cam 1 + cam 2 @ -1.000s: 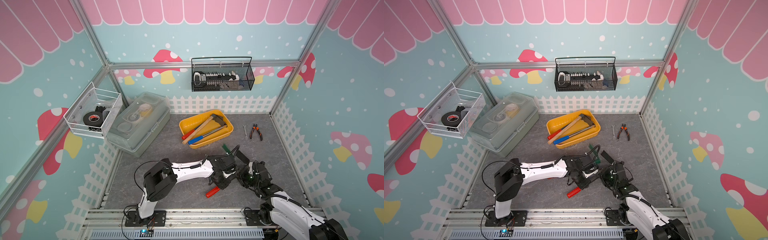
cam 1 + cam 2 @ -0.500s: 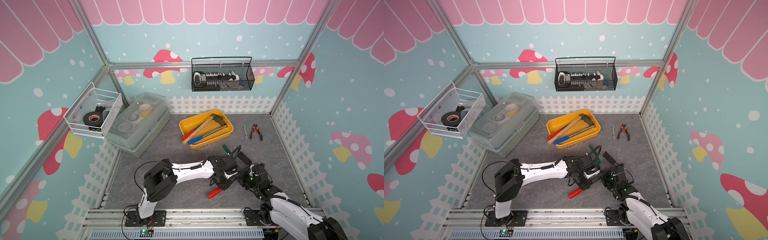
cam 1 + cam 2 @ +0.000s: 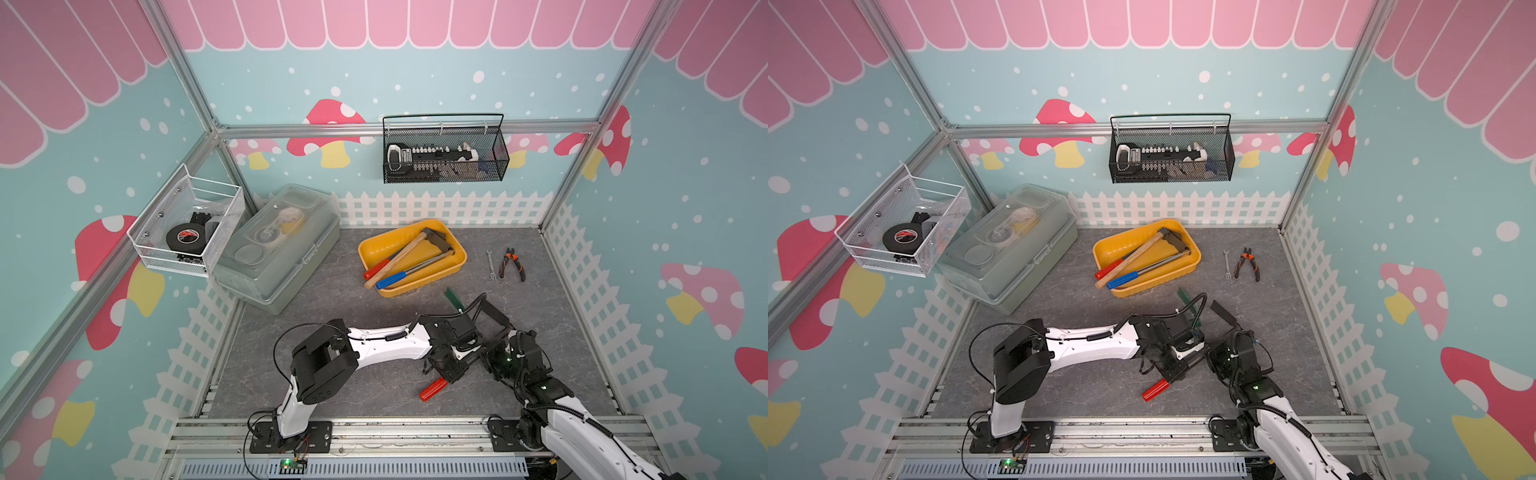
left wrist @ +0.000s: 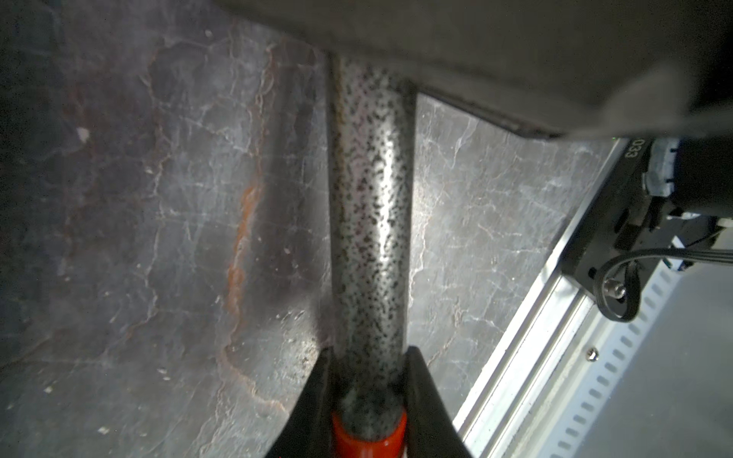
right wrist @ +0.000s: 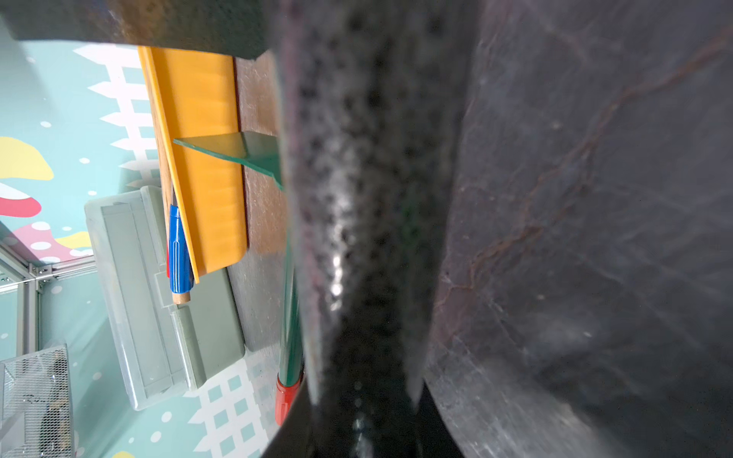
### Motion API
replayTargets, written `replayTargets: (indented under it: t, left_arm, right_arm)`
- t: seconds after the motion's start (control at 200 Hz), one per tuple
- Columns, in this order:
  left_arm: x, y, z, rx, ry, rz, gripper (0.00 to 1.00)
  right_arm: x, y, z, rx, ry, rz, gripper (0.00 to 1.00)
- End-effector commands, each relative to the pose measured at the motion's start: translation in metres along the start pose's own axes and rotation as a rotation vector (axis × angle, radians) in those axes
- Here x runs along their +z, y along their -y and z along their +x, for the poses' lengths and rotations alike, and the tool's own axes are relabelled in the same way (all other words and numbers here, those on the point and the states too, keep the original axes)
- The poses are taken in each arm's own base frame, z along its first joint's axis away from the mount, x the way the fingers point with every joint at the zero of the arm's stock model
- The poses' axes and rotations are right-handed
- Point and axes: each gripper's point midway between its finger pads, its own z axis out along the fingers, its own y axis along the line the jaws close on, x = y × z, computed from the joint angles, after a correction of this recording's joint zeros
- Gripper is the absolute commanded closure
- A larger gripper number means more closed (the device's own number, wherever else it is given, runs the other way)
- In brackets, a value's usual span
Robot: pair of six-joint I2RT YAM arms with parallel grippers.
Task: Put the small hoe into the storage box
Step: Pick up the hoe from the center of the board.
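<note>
So the storage box (image 3: 370,254) sits at the back middle with tools (image 3: 399,259) in it, lidded box (image 3: 286,249) to its left, wrench (image 3: 491,266) and pliers (image 3: 512,266) to its right, hoe (image 3: 432,388) out front.

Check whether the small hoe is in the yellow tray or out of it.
Out. The left gripper clamps the hoe over the grey floor, apart from the tray.

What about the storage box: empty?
No, the storage box holds several long-handled tools lying across it in both top views.
</note>
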Motion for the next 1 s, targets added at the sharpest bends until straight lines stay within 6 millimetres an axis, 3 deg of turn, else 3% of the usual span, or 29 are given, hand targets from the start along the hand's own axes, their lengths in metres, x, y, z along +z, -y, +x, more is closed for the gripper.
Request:
replayTargets:
  t: [0.0, 0.135, 0.25, 0.766, 0.996]
  left_arm:
    - [0.006, 0.000, 0.003, -0.018, -0.030, -0.004, 0.79]
    - [0.007, -0.001, -0.003, -0.021, -0.019, -0.001, 0.66]
    - [0.009, 0.000, -0.006, -0.023, -0.018, 0.010, 0.64]
    - [0.020, 0.002, -0.012, -0.039, -0.018, 0.034, 0.62]
    - [0.021, 0.000, -0.012, -0.048, -0.014, 0.027, 0.66]
  right_arm:
    - [-0.005, -0.002, -0.012, 0.035, 0.073, -0.008, 0.96]
    - [-0.005, -0.002, -0.012, 0.042, 0.074, -0.010, 0.98]
    - [-0.006, -0.005, -0.014, 0.043, 0.081, -0.015, 0.98]
    - [-0.011, -0.010, -0.020, 0.071, 0.118, -0.046, 0.99]
    - [-0.011, -0.010, -0.019, 0.075, 0.115, -0.049, 0.99]
